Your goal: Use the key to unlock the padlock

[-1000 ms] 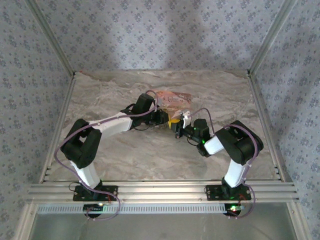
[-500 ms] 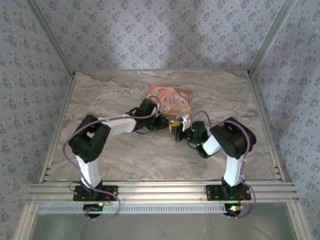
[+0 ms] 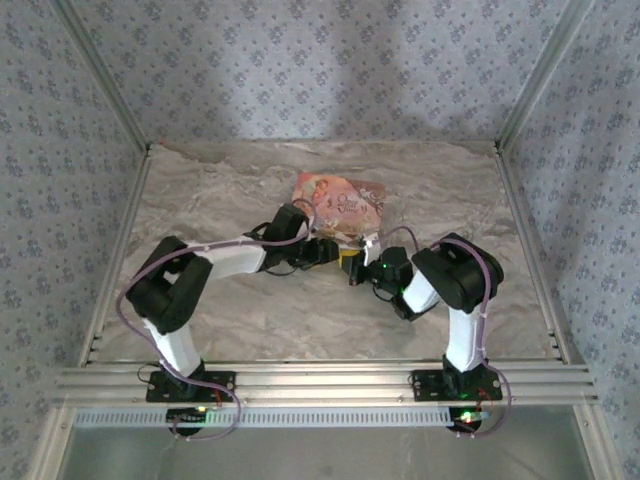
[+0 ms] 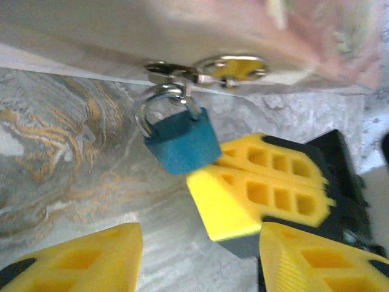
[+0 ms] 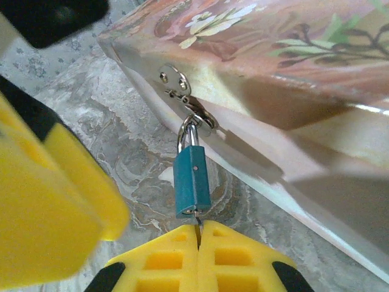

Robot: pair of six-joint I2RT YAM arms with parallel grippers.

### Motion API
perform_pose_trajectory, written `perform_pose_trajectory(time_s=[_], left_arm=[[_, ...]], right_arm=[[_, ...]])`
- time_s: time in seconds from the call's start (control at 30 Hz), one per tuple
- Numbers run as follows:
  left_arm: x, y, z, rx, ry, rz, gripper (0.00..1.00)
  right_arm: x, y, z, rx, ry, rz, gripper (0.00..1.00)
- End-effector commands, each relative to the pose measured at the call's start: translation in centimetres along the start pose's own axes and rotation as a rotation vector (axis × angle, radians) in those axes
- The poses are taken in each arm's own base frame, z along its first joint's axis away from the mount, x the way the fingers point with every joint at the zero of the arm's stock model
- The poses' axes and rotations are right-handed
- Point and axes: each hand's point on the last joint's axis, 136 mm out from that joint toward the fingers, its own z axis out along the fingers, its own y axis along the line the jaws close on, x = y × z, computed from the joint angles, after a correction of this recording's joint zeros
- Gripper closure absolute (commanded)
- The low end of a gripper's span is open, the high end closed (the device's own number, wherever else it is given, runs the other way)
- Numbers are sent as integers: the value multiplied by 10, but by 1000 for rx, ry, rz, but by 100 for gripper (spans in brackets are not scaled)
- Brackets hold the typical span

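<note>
Right wrist | padlock (image 5: 192,182) hangs on hasp (image 5: 182,91) of box (image 5: 273,36) | right tool (image 5: 199,234) clamps key (image 5: 197,225) | left tool (image 4: 197,249) apart

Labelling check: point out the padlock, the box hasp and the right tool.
padlock (image 5: 192,182): right wrist view, blue body.
hasp (image 5: 172,77): right wrist view, riveted plate.
right tool (image 5: 199,228): right wrist view, seam between shut fingertips.
</note>
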Motion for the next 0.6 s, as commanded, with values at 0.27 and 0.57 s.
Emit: perform_pose_trajectory(time_s=[0.27, 0.57], left_arm=[[-28, -6, -25, 194, -175, -152, 42], [-24, 7, -13, 186, -159, -222, 44]], right_arm=[[-13, 17, -1, -25, -17, 194, 100], [-22, 26, 0, -26, 18, 309, 100]])
